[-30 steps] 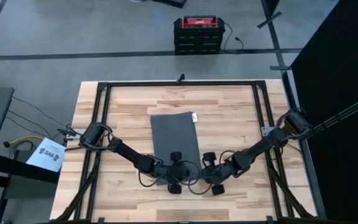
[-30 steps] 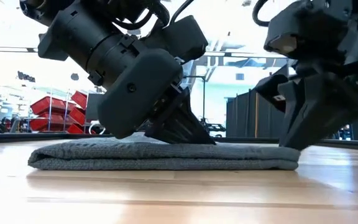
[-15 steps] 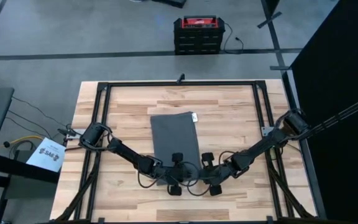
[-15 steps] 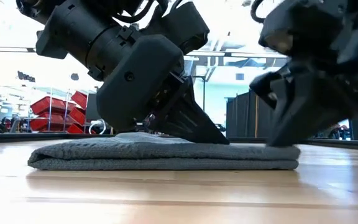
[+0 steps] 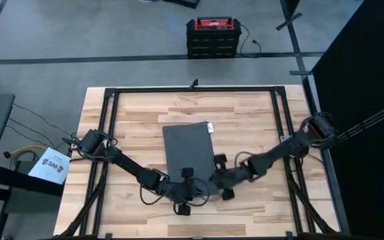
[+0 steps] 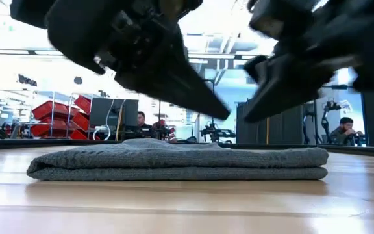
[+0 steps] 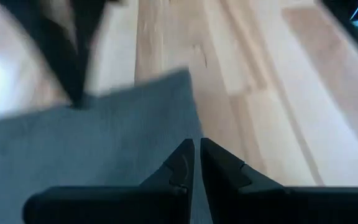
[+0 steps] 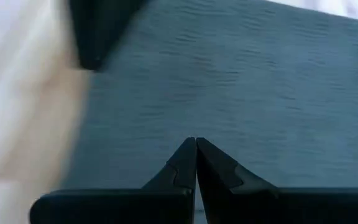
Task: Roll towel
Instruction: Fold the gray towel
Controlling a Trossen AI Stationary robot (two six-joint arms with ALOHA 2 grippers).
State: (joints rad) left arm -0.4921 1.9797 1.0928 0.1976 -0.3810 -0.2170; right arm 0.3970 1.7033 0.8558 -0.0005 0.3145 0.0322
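Note:
The dark grey towel [image 5: 188, 148] lies flat as a folded rectangle in the middle of the table, with its white tag [image 5: 209, 125] at the far right corner. In the low view the towel [image 6: 174, 162] rests on the wood in layers. My left gripper [image 6: 224, 116] and my right gripper [image 6: 247, 119] hang shut just above the towel's near end, tips pointing toward each other, clear of the cloth. In the wrist views my left gripper [image 7: 196, 147] and my right gripper [image 8: 196, 143] show closed tips over the towel [image 7: 92, 143] [image 8: 241, 93].
A black metal frame [image 5: 112, 93] runs around the tabletop. Bare wood [image 5: 245, 120] lies on every side of the towel. A red and black toolbox [image 5: 211, 37] stands on the floor beyond the far edge. People [image 6: 344, 127] sit in the room behind.
Both grippers have risen from the towel's near end, where their tips rested on the cloth, and now hang clear above it. The towel stays flat on the table.

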